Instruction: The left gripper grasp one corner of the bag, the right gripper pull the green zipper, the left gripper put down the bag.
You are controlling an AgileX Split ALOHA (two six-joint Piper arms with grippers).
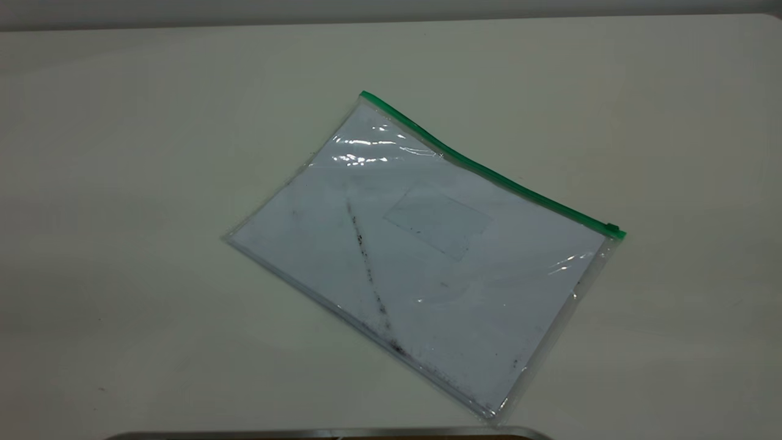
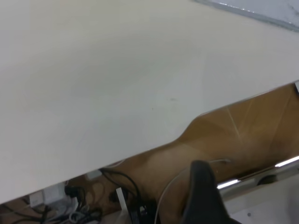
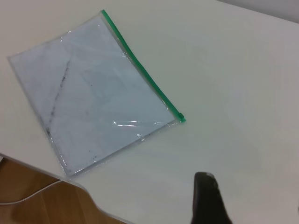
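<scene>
The bag lies flat and skewed on the white table, a clear pouch with white sheets and a dark diagonal smudge. The green zipper runs along its far long edge, with the slider tab at the right end. Neither gripper appears in the exterior view. In the right wrist view the bag and zipper lie well away from my right gripper, which shows one black finger with nothing beside it. My left gripper hangs past the table edge, one finger showing; a bag edge is far off.
A metal rim runs along the near table edge. In the left wrist view, cables and plugs lie on the wooden floor below the table edge. Bare tabletop surrounds the bag on all sides.
</scene>
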